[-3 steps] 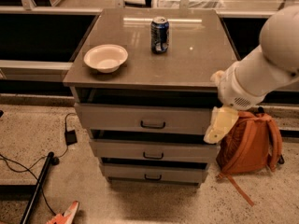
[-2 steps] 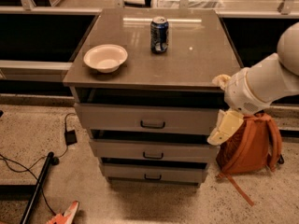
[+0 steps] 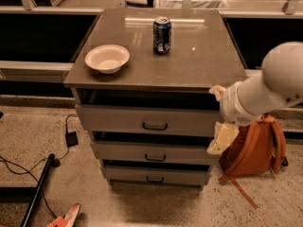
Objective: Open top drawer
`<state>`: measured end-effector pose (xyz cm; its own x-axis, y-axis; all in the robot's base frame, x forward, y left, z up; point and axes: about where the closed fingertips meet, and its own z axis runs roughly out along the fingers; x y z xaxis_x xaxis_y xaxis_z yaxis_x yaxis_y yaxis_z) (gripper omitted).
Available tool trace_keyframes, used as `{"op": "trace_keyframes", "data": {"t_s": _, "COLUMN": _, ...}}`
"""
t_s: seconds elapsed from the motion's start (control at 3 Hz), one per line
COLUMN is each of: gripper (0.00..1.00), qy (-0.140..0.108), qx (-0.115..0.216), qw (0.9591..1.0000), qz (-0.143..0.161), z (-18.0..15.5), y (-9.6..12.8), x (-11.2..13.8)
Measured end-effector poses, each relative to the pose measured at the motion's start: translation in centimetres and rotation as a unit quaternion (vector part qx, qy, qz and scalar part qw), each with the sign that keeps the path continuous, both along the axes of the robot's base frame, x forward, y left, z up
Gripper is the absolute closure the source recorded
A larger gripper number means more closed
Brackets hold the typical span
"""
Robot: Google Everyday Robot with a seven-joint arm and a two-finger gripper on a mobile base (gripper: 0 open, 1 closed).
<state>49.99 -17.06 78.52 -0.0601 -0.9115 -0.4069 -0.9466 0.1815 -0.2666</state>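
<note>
A: What is lying on the left side, on the floor (image 3: 28, 131)?

B: The floor is looking like speckled stone. A thin black cable (image 3: 19, 167) is running over it to a small black adapter (image 3: 71, 138), and a dark pole (image 3: 38, 188) is leaning across the near left corner.

A: And on the cabinet (image 3: 203, 67)?

B: Its top is showing as smooth, brown and a little shiny. A round, shallow, cream bowl (image 3: 107, 58) is sitting on the left part. A blue metal can (image 3: 162, 35) is standing upright further back, near the middle. Some pale marks are showing on the can, but I am not managing to read any brand.

A: Where is the top drawer (image 3: 113, 118) sitting?

B: It is sitting directly under the cabinet top, and it is the widest of the three. Its front is flat and grey, with a small dark bar handle (image 3: 155, 126) at the centre. A dark gap is showing above the front. The two lower drawers (image 3: 123, 151) are sitting under it.

A: And the gripper (image 3: 222, 137)?

B: It is hanging at the right end of the top drawer, cream coloured, on a thick white round arm (image 3: 270, 89). It is well apart from the handle. I cannot tell how far it is open, and it is not holding anything that I am seeing. An orange fabric backpack (image 3: 258, 148) is standing on the floor behind it.
</note>
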Motion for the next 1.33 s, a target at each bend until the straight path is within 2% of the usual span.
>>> {"op": "trace_keyframes", "data": {"t_s": 0.33, "gripper": 0.00, "qy": -0.025, "qx": -0.045, "qw": 0.9986, "qz": -0.012, "z": -5.3, "y": -1.5, "x": 1.6}}
{"op": "trace_keyframes", "data": {"t_s": 0.67, "gripper": 0.00, "qy": -0.039, "qx": -0.073, "qw": 0.9964, "qz": -0.020, "z": -8.8, "y": -2.9, "x": 3.3}}
{"op": "trace_keyframes", "data": {"t_s": 1.0, "gripper": 0.00, "qy": -0.037, "qx": -0.074, "qw": 0.9963, "qz": -0.024, "z": -11.0, "y": -4.3, "x": 4.9}}
{"op": "trace_keyframes", "data": {"t_s": 1.33, "gripper": 0.05, "qy": -0.028, "qx": -0.053, "qw": 0.9980, "qz": -0.021, "z": -12.4, "y": -5.1, "x": 7.0}}
